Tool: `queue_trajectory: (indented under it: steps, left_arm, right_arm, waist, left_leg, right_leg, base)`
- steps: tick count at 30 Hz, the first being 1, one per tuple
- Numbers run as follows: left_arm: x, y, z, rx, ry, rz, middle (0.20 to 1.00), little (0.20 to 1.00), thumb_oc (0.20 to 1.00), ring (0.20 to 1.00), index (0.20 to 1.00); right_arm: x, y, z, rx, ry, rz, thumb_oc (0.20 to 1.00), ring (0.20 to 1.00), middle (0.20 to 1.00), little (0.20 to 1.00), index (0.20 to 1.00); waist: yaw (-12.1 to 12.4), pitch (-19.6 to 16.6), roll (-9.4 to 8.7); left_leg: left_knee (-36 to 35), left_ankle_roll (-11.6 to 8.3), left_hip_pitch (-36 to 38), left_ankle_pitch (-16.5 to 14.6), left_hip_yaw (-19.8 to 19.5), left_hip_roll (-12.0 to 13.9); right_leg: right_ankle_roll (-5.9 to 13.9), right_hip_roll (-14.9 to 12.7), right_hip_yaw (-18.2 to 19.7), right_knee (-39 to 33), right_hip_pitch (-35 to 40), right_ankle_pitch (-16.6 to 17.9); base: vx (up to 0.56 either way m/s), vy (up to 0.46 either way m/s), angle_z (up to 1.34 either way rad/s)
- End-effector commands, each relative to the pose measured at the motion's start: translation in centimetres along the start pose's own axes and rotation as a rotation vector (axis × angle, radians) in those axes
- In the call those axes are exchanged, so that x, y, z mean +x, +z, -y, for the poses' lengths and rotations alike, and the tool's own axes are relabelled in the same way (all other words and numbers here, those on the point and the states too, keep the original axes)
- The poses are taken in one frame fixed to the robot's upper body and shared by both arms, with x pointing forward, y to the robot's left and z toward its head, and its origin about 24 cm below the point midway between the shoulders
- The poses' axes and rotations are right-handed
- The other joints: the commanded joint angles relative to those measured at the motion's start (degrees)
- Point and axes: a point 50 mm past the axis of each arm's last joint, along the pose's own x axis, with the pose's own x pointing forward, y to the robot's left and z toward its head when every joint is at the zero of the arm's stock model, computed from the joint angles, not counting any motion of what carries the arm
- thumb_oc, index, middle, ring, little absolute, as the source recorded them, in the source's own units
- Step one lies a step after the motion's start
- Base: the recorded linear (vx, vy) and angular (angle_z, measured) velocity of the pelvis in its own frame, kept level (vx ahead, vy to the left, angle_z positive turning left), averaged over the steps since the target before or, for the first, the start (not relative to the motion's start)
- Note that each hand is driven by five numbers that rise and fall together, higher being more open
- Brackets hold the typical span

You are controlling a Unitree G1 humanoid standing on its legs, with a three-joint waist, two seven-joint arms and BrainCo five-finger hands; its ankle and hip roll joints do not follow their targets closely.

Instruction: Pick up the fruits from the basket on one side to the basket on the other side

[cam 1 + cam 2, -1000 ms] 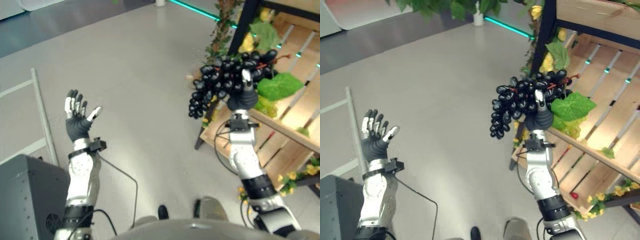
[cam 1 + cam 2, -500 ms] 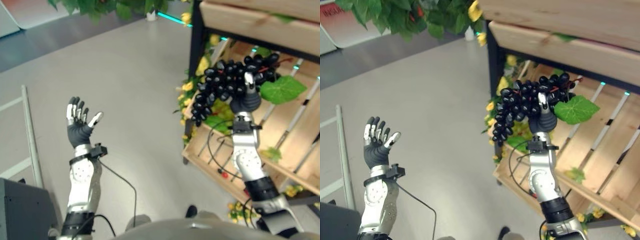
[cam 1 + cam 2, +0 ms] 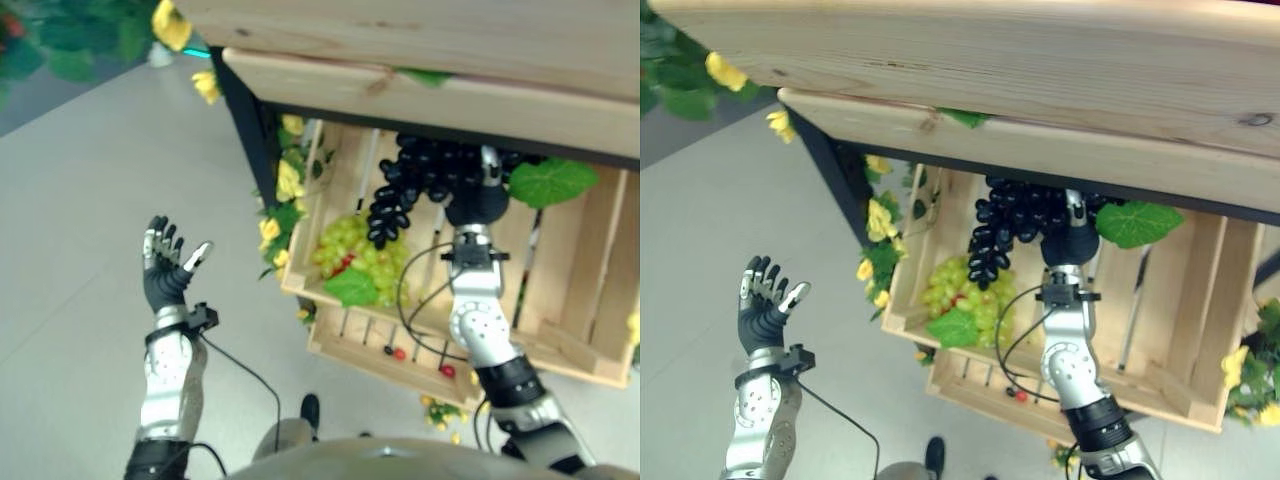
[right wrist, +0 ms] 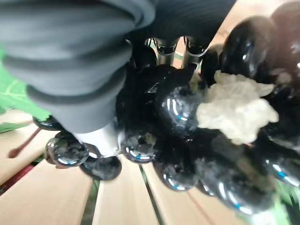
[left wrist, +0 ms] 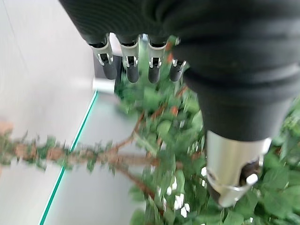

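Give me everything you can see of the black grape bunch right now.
The black grape bunch is a large cluster of glossy, near-black round berries that look plastic, with a green leaf at its far end. The right hand grips it from below, fingers curled round it. It hangs raised above the wooden crate, just under a wooden shelf board, one long lobe drooping towards the green grapes in the crate without touching them. The right wrist view shows a pale, rough lump among the berries.
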Motion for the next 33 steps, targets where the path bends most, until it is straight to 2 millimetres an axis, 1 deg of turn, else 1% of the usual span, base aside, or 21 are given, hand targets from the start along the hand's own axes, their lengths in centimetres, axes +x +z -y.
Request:
queue_trajectory:
  steps: [1, 2, 3, 4, 6, 8, 9, 15, 22, 24, 25, 33]
  left_arm:
    - [1.2, 3.8, -0.5, 0.036, -0.018, 0.204, 1.0, 1.0, 1.0, 1.0, 1.0]
    - [1.3, 3.9, -0.6, 0.038, -0.015, 0.211, 1.0, 1.0, 1.0, 1.0, 1.0]
    - [1.4, 4.3, -0.7, 0.037, -0.011, 0.226, 1.0, 1.0, 1.0, 1.0, 1.0]
    - [1.3, 4.3, -0.7, 0.041, -0.017, 0.227, 1.0, 1.0, 1.0, 1.0, 1.0]
    - [1.2, 4.2, -0.6, 0.041, -0.029, 0.219, 1.0, 1.0, 1.0, 1.0, 1.0]
    - [1.2, 4.3, -0.5, 0.038, -0.027, 0.223, 1.0, 1.0, 1.0, 1.0, 1.0]
    - [1.2, 4.0, -0.5, 0.037, -0.023, 0.21, 1.0, 1.0, 1.0, 1.0, 1.0]
    - [1.1, 4.1, -0.4, 0.036, -0.013, 0.208, 1.0, 1.0, 1.0, 1.0, 1.0]
    - [0.8, 3.9, -0.6, 0.035, -0.005, 0.195, 1.0, 1.0, 1.0, 1.0, 1.0]
    - [0.8, 3.9, -0.6, 0.036, -0.003, 0.192, 1.0, 1.0, 1.0, 1.0, 1.0]
    - [0.8, 3.9, -0.6, 0.038, -0.006, 0.192, 1.0, 1.0, 1.0, 1.0, 1.0]
    - [0.9, 3.9, -0.5, 0.045, -0.026, 0.191, 1.0, 1.0, 1.0, 1.0, 1.0]
  right_arm:
    - [1.7, 0.3, -1.5, -0.006, 0.094, 0.063, 0.2, 0.2, 0.2, 0.2, 0.2]
    - [1.7, 0.2, -1.6, -0.002, 0.094, 0.063, 0.2, 0.2, 0.2, 0.2, 0.2]
    - [1.7, 0.0, -1.7, 0.003, 0.097, 0.055, 0.2, 0.2, 0.2, 0.2, 0.2]
    - [1.6, 0.1, -1.5, -0.005, 0.095, 0.051, 0.2, 0.2, 0.2, 0.2, 0.2]
    - [1.3, 0.4, -1.3, -0.015, 0.092, 0.054, 0.2, 0.2, 0.2, 0.2, 0.2]
    - [1.2, 0.7, -1.1, -0.016, 0.082, 0.066, 0.2, 0.2, 0.2, 0.2, 0.2]
    - [0.9, 0.9, -1.0, -0.014, 0.073, 0.074, 0.2, 0.2, 0.2, 0.2, 0.2]
    - [0.6, 1.0, -0.7, -0.017, 0.051, 0.078, 0.2, 0.2, 0.2, 0.2, 0.2]
    - [0.2, 0.9, -0.4, -0.027, 0.035, 0.061, 0.2, 0.2, 0.2, 0.2, 0.2]
    - [0.1, 0.9, -0.3, -0.027, 0.03, 0.058, 0.953, 0.953, 0.953, 0.953, 0.953]
    - [0.0, 0.9, -0.2, -0.035, 0.027, 0.053, 1.0, 1.0, 1.0, 1.0, 1.0]
    - [-0.2, 1.0, 0.1, -0.059, 0.023, 0.038, 1.0, 1.0, 1.0, 1.0, 1.0]
  waist:
    - [2.4, 0.1, -1.41]
    - [2.7, 0.2, -1.56]
    - [3.1, 0.3, -1.77]
    - [2.8, 0.1, -1.74]
    - [2.3, -0.1, -1.77]
    - [2.0, -0.5, -1.84]
    - [1.6, -0.9, -2.02]
    - [1.0, -1.6, -2.42]
    - [1.0, -2.3, -2.63]
    - [0.9, -2.3, -2.75]
    - [0.9, -2.3, -2.85]
    - [0.7, -2.0, -3.29]
  left_leg:
    - [2.3, -1.37, 1.8, -6.0, 2.6, 0.6]
    - [1.9, -1.47, 2.1, -6.0, 3.6, 0.8]
    - [1.8, -1.6, 2.4, -6.3, 4.9, 0.9]
    - [1.7, -1.57, 2.7, -6.4, 5.2, 0.7]
    - [1.2, -1.24, 3.4, -6.6, 4.9, 0.4]
    - [0.6, -1.14, 4.0, -6.8, 5.0, 0.1]
    - [0.4, -1.18, 4.5, -7.0, 5.0, 0.1]
    - [0.3, -1.22, 5.6, -7.6, 4.8, -0.1]
    - [-0.6, -1.35, 6.8, -7.7, 5.2, -0.2]
    - [-0.5, -1.38, 6.9, -7.8, 5.2, -0.2]
    - [-0.4, -1.38, 6.9, -7.8, 5.3, -0.2]
    - [-0.2, -1.36, 7.0, -8.2, 5.1, -0.1]
  right_leg:
    - [7.15, -5.5, -4.7, 1.2, -0.4, 4.7]
    - [7.3, -5.8, -5.9, 0.6, -0.9, 5.3]
    - [7.53, -6.2, -8.1, -0.5, -1.0, 6.0]
    - [7.91, -6.2, -7.9, -1.0, -1.0, 6.2]
    - [7.56, -5.4, -6.7, -2.1, -0.1, 6.1]
    - [7.2, -5.2, -7.2, -3.3, 0.6, 5.9]
    - [6.95, -5.0, -7.5, -4.4, 1.4, 5.7]
    - [6.72, -4.5, -7.9, -6.6, 3.8, 5.6]
    - [6.79, -4.3, -8.2, -8.3, 5.5, 5.7]
    - [6.78, -4.3, -8.2, -8.3, 5.7, 5.7]
    - [6.78, -4.2, -8.2, -8.4, 5.8, 5.8]
    - [6.66, -4.0, -8.1, -8.3, 6.0, 5.5]
  base:
    - [0.01, 0.088, -1.66]
    - [0.0, 0.051, -1.57]
    - [0.04, 0.033, -1.28]
    - [0.08, 0.033, -0.71]
    - [0.12, 0.031, -0.15]
    - [0.1, 0.007, 0.23]
    - [0.06, -0.01, 0.15]
    - [0.06, -0.016, 0.04]
    - [0.04, -0.017, 0.05]
    - [0.03, -0.019, 0.07]
    - [0.02, -0.008, 0.06]
    - [0.02, -0.006, 0.0]
